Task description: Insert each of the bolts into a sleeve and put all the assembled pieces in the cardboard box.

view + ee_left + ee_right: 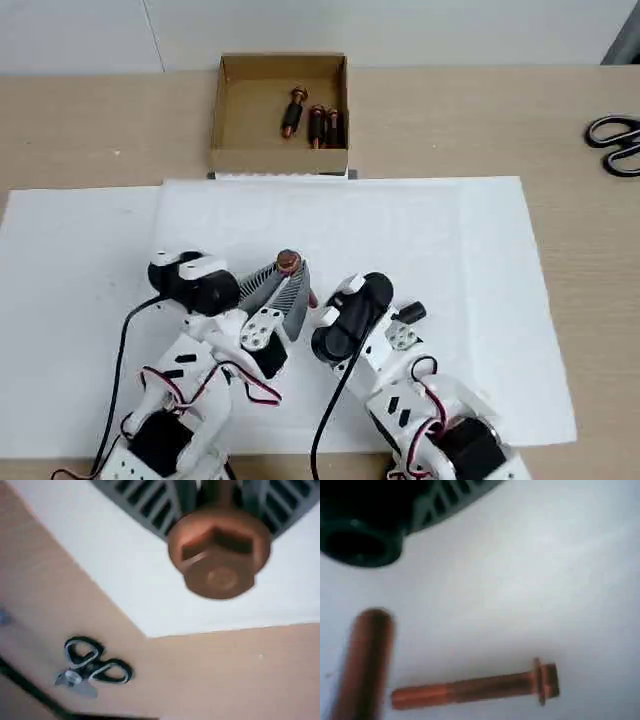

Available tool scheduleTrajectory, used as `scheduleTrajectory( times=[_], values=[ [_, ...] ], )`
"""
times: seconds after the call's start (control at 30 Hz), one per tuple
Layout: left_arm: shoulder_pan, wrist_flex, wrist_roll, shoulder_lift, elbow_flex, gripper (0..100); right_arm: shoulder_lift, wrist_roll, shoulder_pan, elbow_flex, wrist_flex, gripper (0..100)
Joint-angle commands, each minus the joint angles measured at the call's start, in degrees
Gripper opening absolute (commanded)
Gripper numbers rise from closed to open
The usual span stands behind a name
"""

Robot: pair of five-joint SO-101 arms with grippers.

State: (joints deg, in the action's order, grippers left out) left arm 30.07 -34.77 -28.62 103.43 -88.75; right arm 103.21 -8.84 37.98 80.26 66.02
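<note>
The left end effector [285,276] is pressed onto a bolt [219,555], pinching it just under the hex head, well apart from the box [228,158] on the arms' side. The right end effector [402,522] sits just beside it, a little farther from the box, and seems to pinch a black sleeve [356,541] with its open bore showing. A blurred copper shank hangs close to that bore, probably the held bolt's. A second bolt [470,689] lies flat on the white sheet [450,260] under the arms. Three assembled pieces [316,125] lie in the box already.

The step in hand looks like mating the held bolt with the sleeve. To do it well:

- Bring the shank's axis in line with the bore before closing the gap, since a tilted entry will likely jam at the rim.
- Feed slowly and keep both grips firm, so that neither part twists.
- Leave the shank free of the fingers, so the sleeve can slide up to the head.
- Keep clear of the second bolt, which could roll.
</note>
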Motion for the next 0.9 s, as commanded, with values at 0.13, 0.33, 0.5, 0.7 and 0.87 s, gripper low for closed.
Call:
scheduleTrajectory(
  times=[0.13,0.33,0.5,0.7,0.87],
  values=[
    [0.35,2.02,-2.11,0.53,6.81,1,0.31,0.26,1.98,0.26,-1.71,0.3],
    [0.18,-0.53,-7.47,0.53,7.34,1,0.48,0.26,1.71,0.26,-1.71,0.3],
    [0.18,-5.36,-10.55,0.53,7.78,1,0.48,0.26,1.71,0.09,-1.71,0.3],
    [0.09,-10.02,-13.8,0.53,7.6,1,0.48,0.26,1.71,-0.09,-1.71,0.3],
    [0.09,-9.76,-14.59,0.53,7.43,1,0.48,0.26,1.71,-0.18,-1.71,0.2]
  ],
)
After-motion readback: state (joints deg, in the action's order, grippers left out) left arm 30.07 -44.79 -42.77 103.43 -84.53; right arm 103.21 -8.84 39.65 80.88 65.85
